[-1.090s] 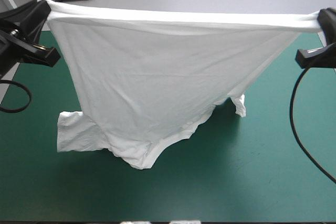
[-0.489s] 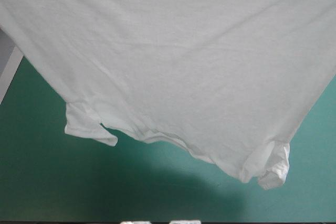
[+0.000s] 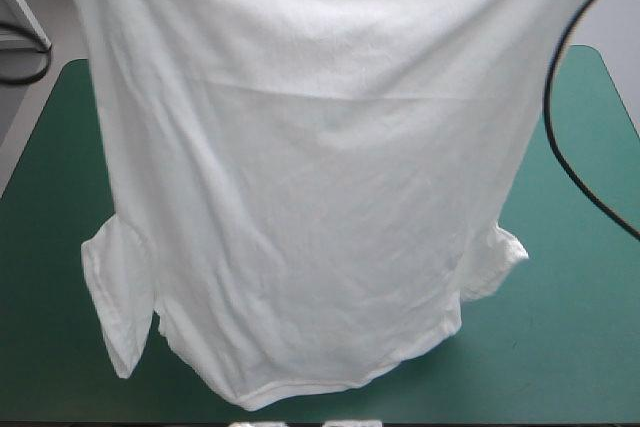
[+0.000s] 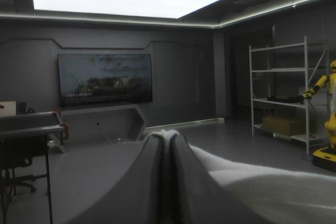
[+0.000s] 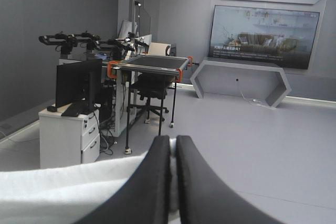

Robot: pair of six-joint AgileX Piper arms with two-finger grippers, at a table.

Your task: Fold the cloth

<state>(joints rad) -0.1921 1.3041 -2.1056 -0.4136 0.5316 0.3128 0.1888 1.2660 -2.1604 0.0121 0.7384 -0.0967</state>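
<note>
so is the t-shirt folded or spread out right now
Spread, not folded: the T-shirt hangs as one open sheet, pinched at its top corners by the left hand and right hand.

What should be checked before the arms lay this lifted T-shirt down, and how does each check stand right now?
1. Left gripper shut on the T-shirt: ok.
2. Right gripper shut on the T-shirt: ok.
3. T-shirt hangs spread between the two grippers, not bunched: ok.
4. Both sleeves hang loose at the sides: ok.
5. Hem clear of the teal-green table cover: cannot tell.
</note>
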